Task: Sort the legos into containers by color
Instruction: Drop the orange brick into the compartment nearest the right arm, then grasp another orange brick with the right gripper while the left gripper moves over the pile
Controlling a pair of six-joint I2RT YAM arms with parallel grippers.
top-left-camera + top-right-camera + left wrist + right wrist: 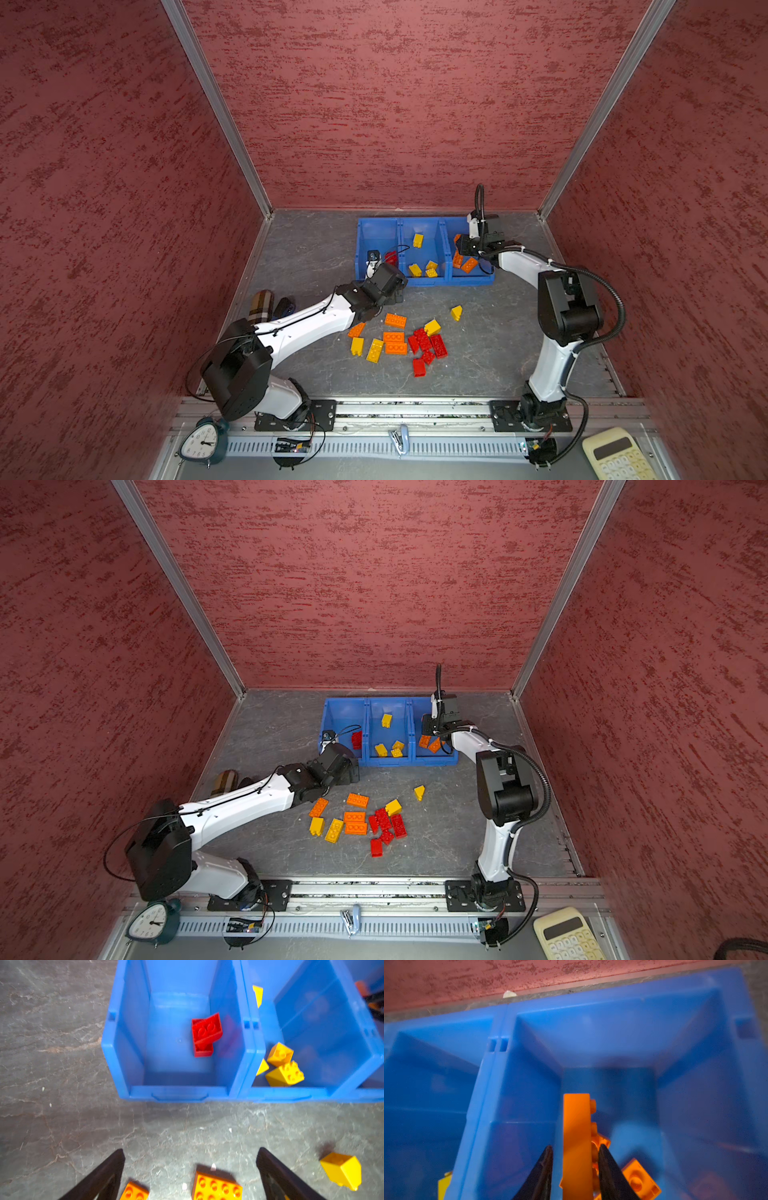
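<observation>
Left pincer [191,1150] wide open above desk [62,1115], mid-frame; right pincer [575,1146] barely parted around upright orange brick [576,1118] inside rightmost blue bin [591,1039].

Faint hour numerals on the dial of the alarm clock [199,444]; calculator [614,455] keys illegible.

Orange brick [577,1136] runs off the frame edge (bin [612,1032] around it blurred).
</observation>
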